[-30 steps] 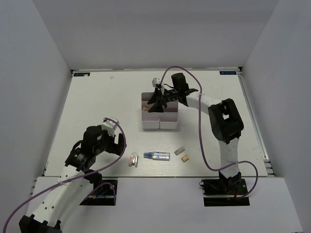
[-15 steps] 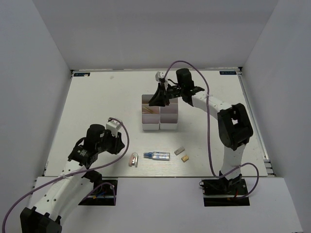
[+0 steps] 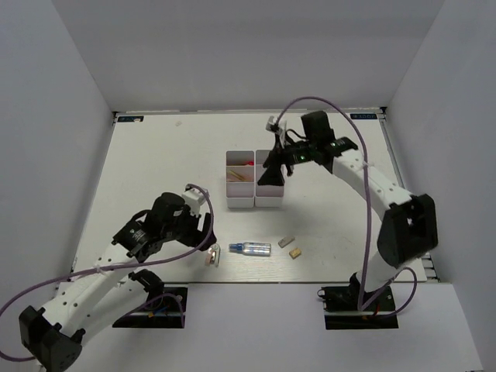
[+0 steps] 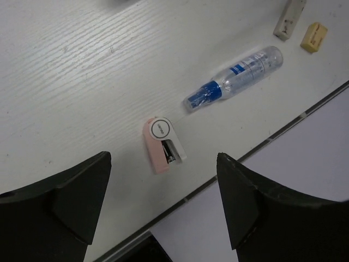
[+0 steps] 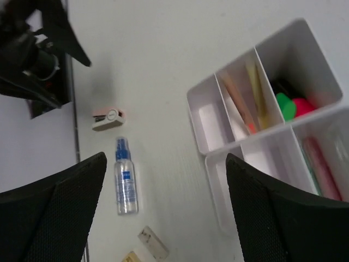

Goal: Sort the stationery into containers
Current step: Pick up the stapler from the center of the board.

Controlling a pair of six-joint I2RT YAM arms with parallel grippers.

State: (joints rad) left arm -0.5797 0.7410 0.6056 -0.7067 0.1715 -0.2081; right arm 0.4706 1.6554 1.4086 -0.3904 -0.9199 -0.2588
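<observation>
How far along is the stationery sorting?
Done: pink and yellow sticks and green- and red-capped markers lie in the two white divided plastic boxes. In hand: nothing; the open left gripper hangs over the pink-and-white stapler, the open right gripper near the boxes. Left: that stapler, silver-blue tube, two small erasers.

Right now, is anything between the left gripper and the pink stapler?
Nothing visible. The left gripper hangs open over the pink stapler. The spray bottle lies apart from it, off to one side.

Tube (image 3: 250, 248) between stapler (image 3: 212, 256) and erasers (image 3: 295, 252)
</observation>
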